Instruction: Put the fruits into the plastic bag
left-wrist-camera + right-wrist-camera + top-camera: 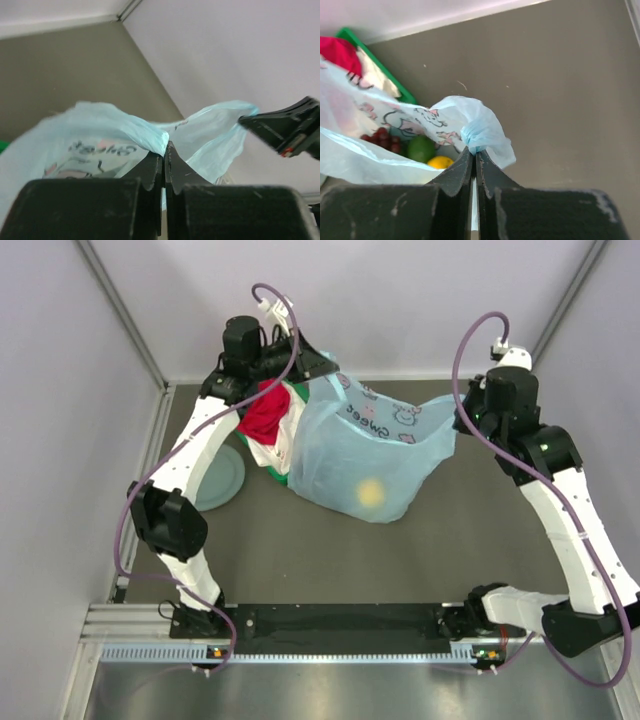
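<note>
**Bag pinched at both ends, fruit inside**

Left pincer [164,150] clamped tight on one rim of the plastic bag [350,455], right pincer [474,152] squeezed onto a bunched handle at the opposite end. Stretched open between the two. Down inside, just below and left of the right pincer: grapes [382,139], green fruit [421,148], citrus [440,162].

free: bag [360,460] mouth, stretched wide | blocked: bag's left, tray [402,91] just beside

Print on plastic bag [352,460]: perhaps "Sweet".
</note>
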